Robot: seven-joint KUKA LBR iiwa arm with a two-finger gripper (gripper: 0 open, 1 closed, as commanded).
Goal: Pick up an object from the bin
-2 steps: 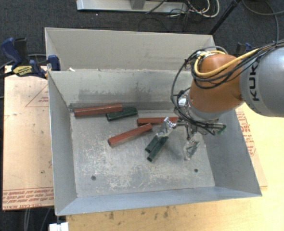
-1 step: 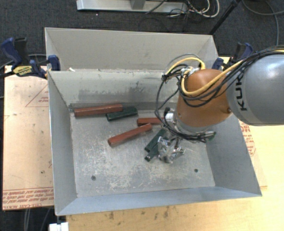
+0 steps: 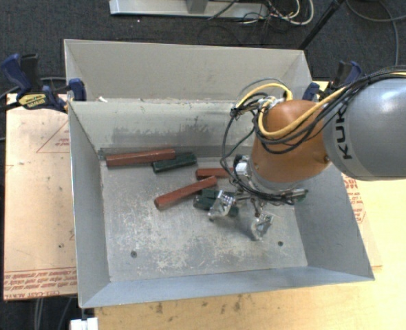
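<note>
Dark green block (image 3: 205, 199) lies just beside the fingers (image 3: 222, 209).

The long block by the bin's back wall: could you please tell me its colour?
The long block is reddish brown, seen in the camera view.

Loose pieces on the floor of the grey metal bin (image 3: 189, 249). A long reddish-brown rectangular bar (image 3: 140, 158) lies along the back wall, left of centre, with a dark green oblong block (image 3: 175, 162) just beside its right end. A second reddish-brown bar (image 3: 184, 193) lies tilted near the floor's centre, and a short reddish-brown piece (image 3: 212, 173) lies behind its right end. Beyond the back rim, a pale grey metal beam (image 3: 182, 5) and tangled cables (image 3: 289, 2) rest on dark carpet (image 3: 24, 19).
</note>
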